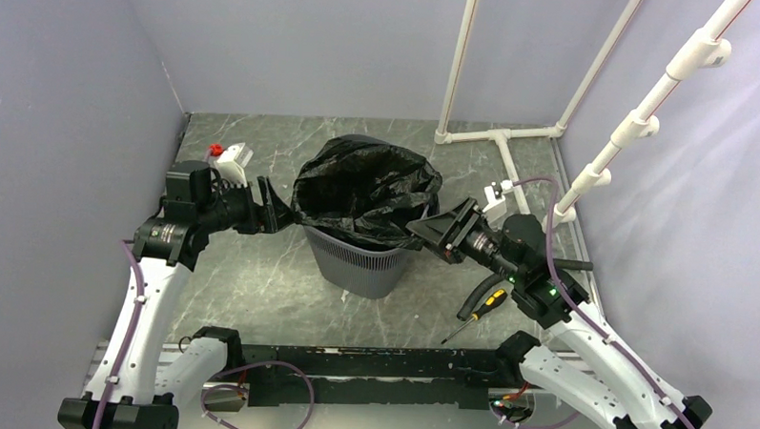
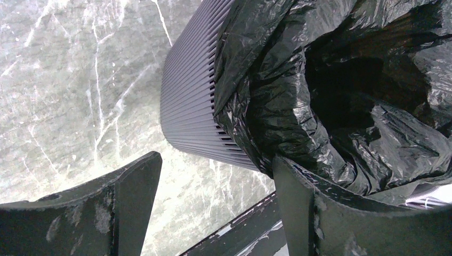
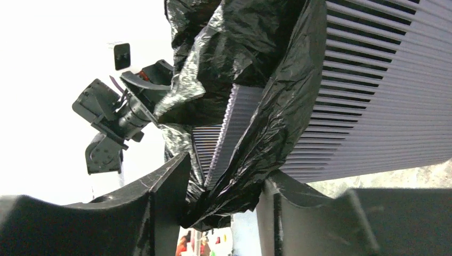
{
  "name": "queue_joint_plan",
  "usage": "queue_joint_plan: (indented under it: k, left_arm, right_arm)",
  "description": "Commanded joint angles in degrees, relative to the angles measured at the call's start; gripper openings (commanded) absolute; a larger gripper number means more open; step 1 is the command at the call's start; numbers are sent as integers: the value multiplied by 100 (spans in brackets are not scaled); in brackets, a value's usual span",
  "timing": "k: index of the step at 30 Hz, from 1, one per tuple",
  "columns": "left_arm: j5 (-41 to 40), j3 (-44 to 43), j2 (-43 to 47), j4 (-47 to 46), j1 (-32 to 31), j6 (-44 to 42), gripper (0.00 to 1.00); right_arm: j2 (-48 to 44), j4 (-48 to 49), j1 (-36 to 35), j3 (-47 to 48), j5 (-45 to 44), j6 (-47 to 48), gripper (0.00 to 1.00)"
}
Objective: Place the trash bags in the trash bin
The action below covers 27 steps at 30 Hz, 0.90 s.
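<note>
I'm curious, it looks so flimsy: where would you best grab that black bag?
Pinch the bunched fold of the bag hanging outside the bin's rim, coming in level from the right. There the thin film stands free of the ribbed wall, so a pinch can close around it.

Top looks down; both wrists closely share the trash bin

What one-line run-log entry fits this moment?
trash bag: draped over trash bin rim | left gripper: open, beside bag | right gripper: closing on bag edge
</note>
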State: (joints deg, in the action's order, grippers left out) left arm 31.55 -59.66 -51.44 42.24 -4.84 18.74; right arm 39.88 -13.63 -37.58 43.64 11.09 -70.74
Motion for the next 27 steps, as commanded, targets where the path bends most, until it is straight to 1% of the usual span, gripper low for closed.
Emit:
queue_joint_plan:
  k: [1, 4, 5, 7, 8, 11, 12, 14, 15, 18, 20, 24, 25, 27]
  left_arm:
    - [177, -152, -16, -285, -28, -18, 82]
    - [140, -174, -24, -279, -26, -34, 82]
    - [126, -176, -32, -270, -26, -30, 82]
    - [117, -177, -35, -269, -26, -37, 82]
    - [116, -171, -33, -273, -26, -26, 81]
    - [115, -134, -24, -301, -26, 5, 82]
    - [112, -126, -22, -316, -26, 13, 82]
    - [106, -133, -24, -334, -26, 31, 82]
    - [106, -138, -31, -338, -26, 35, 82]
    - [91, -164, -50, -332, -26, 41, 82]
    - [77, -179, -59, -322, -26, 47, 82]
    - [9, -185, -59, -342, -26, 118, 81]
    - [18, -153, -59, -419, -26, 147, 81]
    - [8, -105, -95, -543, -26, 145, 81]
  right_arm:
    - [6, 457, 2, -111, 121, -189, 44]
    - [-82, 443, -3, -249, 47, -295, 33]
    - [-116, 440, -3, -274, 16, -311, 31]
    - [-161, 466, -3, -317, 46, -264, 30]
    - [-157, 506, -3, -297, 121, -189, 34]
    - [-73, 533, -1, -145, 393, -32, 54]
    - [-42, 474, -5, -80, 446, -35, 56]
    - [-16, 528, -3, 0, 539, -69, 55]
    - [-13, 577, -3, 6, 610, -98, 54]
    - [-79, 514, 1, 9, 626, -109, 44]
    - [-146, 484, -3, -27, 596, -87, 44]
    - [-167, 617, -3, -64, 770, -8, 60]
    - [-146, 610, -3, -39, 791, 28, 63]
    - [-114, 544, 1, 34, 804, 75, 64]
